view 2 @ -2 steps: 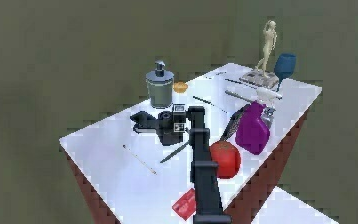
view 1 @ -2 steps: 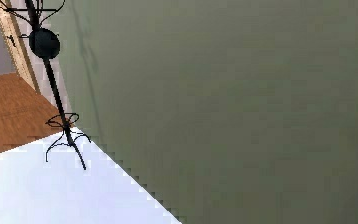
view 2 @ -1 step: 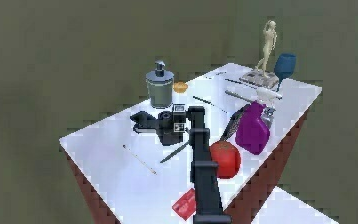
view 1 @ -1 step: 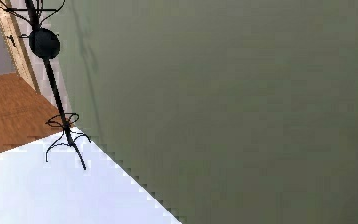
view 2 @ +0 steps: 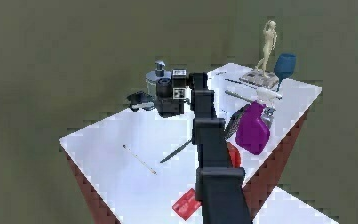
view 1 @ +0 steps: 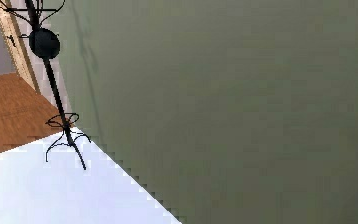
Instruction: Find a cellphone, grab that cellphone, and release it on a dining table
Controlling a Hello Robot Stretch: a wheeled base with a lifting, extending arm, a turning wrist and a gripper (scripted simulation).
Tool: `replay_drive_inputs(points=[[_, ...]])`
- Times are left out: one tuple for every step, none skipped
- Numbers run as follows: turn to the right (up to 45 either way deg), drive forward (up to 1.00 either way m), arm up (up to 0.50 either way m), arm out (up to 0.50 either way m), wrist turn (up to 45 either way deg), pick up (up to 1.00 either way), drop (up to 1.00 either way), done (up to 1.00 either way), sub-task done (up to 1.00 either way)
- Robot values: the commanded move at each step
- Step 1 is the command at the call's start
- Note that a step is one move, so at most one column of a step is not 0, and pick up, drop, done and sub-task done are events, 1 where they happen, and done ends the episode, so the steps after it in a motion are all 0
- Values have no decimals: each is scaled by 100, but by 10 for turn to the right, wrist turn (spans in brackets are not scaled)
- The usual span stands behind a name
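1 flat red thing lies well apart from the pincer.

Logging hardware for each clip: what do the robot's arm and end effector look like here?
The arm is a dark, square-sectioned bar built of stepped segments. At its far end sit two small white squares with black marks. Beside them is the end effector, a dark blocky body with thin fingers.
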Motion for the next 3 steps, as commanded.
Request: replay_drive_inputs(points=[[0,0,6,0,0,0,0,0,0],[0,0,0,0,-450,0,0,0,0],[0,0,0,0,-450,0,0,0,0]])
